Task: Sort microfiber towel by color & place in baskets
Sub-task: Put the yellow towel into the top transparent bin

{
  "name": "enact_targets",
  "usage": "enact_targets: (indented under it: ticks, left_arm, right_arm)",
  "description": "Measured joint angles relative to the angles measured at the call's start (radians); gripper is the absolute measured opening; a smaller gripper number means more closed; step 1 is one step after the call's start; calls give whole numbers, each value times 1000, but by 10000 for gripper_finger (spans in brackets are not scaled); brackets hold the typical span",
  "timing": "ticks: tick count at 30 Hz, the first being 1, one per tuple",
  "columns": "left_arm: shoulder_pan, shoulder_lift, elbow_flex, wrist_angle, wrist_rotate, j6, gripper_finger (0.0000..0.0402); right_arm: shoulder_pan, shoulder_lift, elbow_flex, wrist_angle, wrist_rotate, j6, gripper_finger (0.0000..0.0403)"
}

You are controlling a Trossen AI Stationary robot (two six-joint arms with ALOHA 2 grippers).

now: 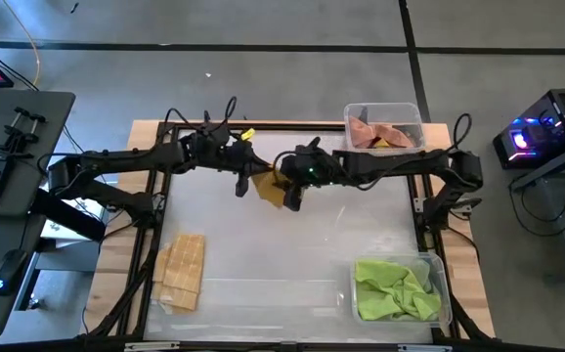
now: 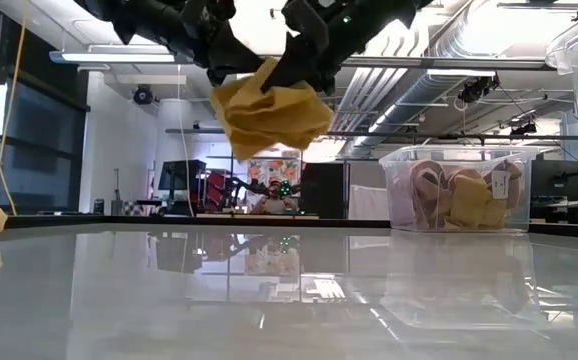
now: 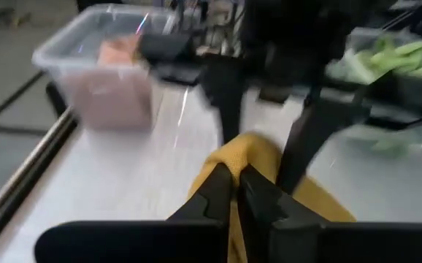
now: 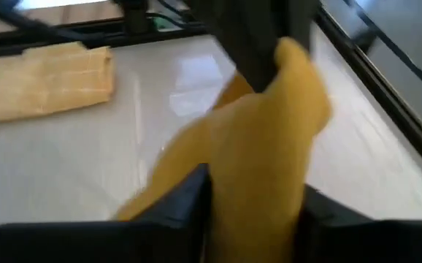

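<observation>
You see the yellow towel (image 1: 271,186) hanging crumpled above the middle of the worktop (image 1: 292,254), clear of its surface. The left gripper (image 1: 244,180) has its jaws pinching one side of the cloth; the right gripper (image 1: 290,192) has its jaws closing on the other. The far basket (image 1: 384,127) holds pinkish-tan towels (image 1: 380,136). The near basket (image 1: 398,287) holds green towels (image 1: 393,290). A folded yellow stack (image 1: 183,269) lies flat at the worktop's left.

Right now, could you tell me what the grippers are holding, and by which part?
Only the left holds the yellow towel in the air: the left gripper pinches an upper fold, the right gripper is still closing on the bunched cloth beside it.
</observation>
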Motion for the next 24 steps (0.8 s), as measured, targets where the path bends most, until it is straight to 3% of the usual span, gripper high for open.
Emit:
enact_targets:
  ticks: [3,5,10,16,20,24]
  left_arm:
    - [1,-1,0,-84,-63,-11,16]
    - [9,-4,0,-135,-95,18,30]
    - [52,-5,0,-166,-202,90,71]
    - [105,-5,0,-129,-224,113,89]
    - [124,-5,0,-123,-223,148,89]
    - [133,-5,0,-87,-224,89,90]
  right_arm:
    - [17,-9,2,-42,87,122,35]
    - [23,-30,28,-145,154,212,15]
    - [-8,-106,183,-553,335,285,26]
    - [-187,-168,383,-980,370,291,14]
    - [-364,-191,373,-1092,366,156,18]
    - [-542,-198,301,-1110,316,18,8]
